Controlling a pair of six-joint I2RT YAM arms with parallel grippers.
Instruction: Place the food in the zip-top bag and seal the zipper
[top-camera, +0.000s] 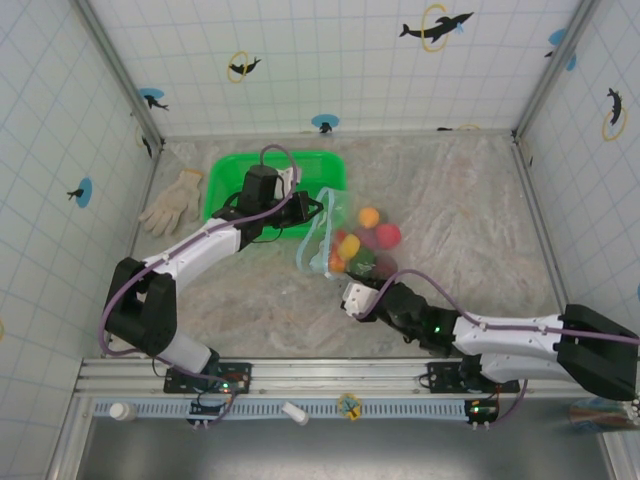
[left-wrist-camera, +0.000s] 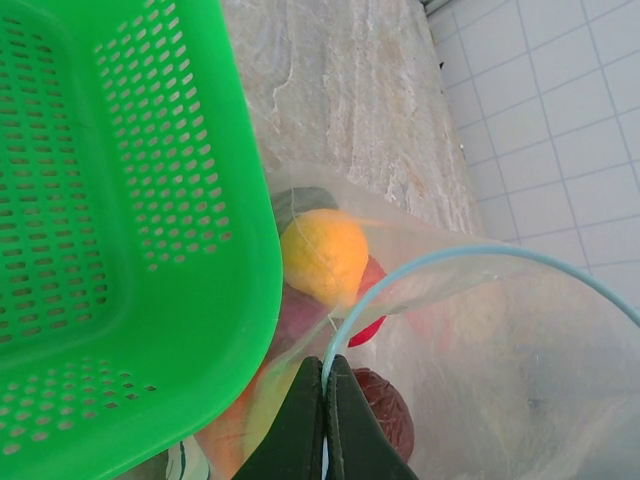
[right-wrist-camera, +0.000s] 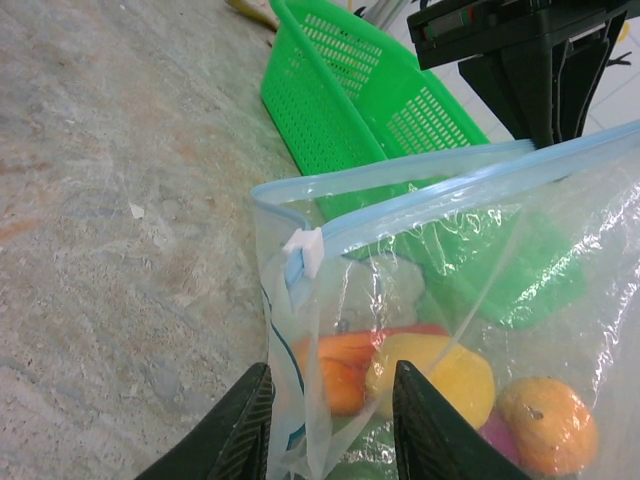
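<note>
The zip-top bag (top-camera: 322, 235) stands near the middle of the counter (top-camera: 470, 200), just beside the green basket (top-camera: 225, 165), hung up by its rim. The food (top-camera: 352, 245) sits bunched in its belly, and in the right wrist view a yellow piece (right-wrist-camera: 440, 375) and an orange one (right-wrist-camera: 545, 425) press against the clear wall. The left hand (left-wrist-camera: 325, 420) has its fingers pinched together on the zipper (left-wrist-camera: 480, 255). The light-blue strip runs straight into the pinch, then bows away in an open arc, so the mouth looks to be gaping rather than sealed. The right hand (right-wrist-camera: 330, 425) is down by the near corner with its fingers spread apart either side of the film, just under the small white slider (right-wrist-camera: 303, 252). Whether they touch the plastic I can't tell. To my eye this is a floppy, slippery thing to handle. The film is thin and crinkly and will buckle rather than push. The toy fruit, light as it probably is, will roll and drag the bottom about if the bag is tipped. The rim strip looks like the only stiffish part, so that is where I'd take hold. One pinch at the far end would pull it taut, and the other would go on the slider or the rim beside it, pulling along the strip, never on the loose wall below.
</note>
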